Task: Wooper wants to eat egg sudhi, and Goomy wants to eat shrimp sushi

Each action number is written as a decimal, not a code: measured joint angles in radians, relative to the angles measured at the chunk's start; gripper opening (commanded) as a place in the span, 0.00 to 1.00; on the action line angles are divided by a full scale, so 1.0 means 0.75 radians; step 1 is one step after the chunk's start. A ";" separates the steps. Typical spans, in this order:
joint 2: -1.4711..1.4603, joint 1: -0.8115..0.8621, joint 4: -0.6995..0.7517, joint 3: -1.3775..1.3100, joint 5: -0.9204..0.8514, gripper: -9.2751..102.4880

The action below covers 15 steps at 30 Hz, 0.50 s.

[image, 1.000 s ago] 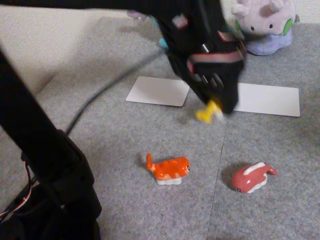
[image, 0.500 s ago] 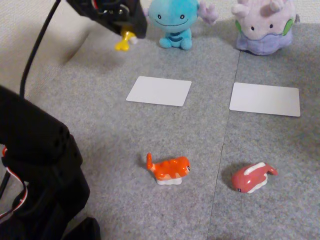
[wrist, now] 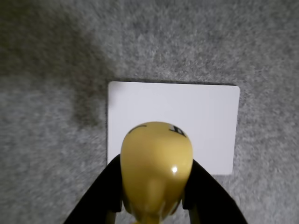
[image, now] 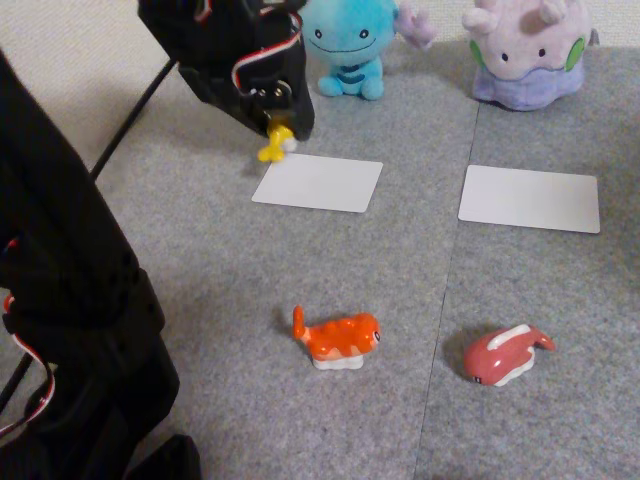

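Observation:
My gripper (image: pixel 277 133) is shut on the yellow egg sudhi (image: pixel 274 145), holding it in the air just off the upper left corner of the left white card (image: pixel 318 182). In the wrist view the egg sudhi (wrist: pixel 156 168) sits between the black fingers (wrist: pixel 105 189) with that card (wrist: pixel 196 116) below it. Wooper (image: pixel 352 45), the light blue plush, sits behind this card. Goomy (image: pixel 527 50), the lilac plush, sits behind the right white card (image: pixel 530 198). The orange shrimp sushi (image: pixel 338 338) lies on the grey carpet in front.
A red-pink white-striped sushi toy (image: pixel 505 355) lies right of the shrimp sushi. The arm's black base (image: pixel 80 330) and cable fill the left side of the fixed view. A beige wall borders the carpet at upper left.
One second ago the gripper hung over the middle between the cards; it swung far to the upper left, and now it has come down and right to the left card's corner, still holding the egg sudhi.

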 measured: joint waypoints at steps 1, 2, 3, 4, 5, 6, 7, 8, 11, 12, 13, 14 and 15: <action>-0.016 0.000 -0.010 0.000 -0.014 0.15; -0.025 0.010 -0.018 0.000 -0.033 0.15; -0.033 0.022 -0.029 0.000 -0.043 0.15; -0.039 0.039 -0.039 0.000 -0.051 0.15; -0.045 0.055 -0.047 0.000 -0.057 0.15; -0.051 0.070 -0.057 0.000 -0.067 0.15; -0.053 0.080 -0.065 0.000 -0.088 0.15; -0.055 0.092 -0.074 0.000 -0.104 0.15; -0.055 0.129 -0.082 0.000 -0.135 0.15; -0.055 0.139 -0.082 0.000 -0.139 0.15; -0.055 0.143 -0.082 0.000 -0.141 0.15; -0.055 0.143 -0.082 0.000 -0.139 0.15; -0.055 0.139 -0.082 0.000 -0.139 0.15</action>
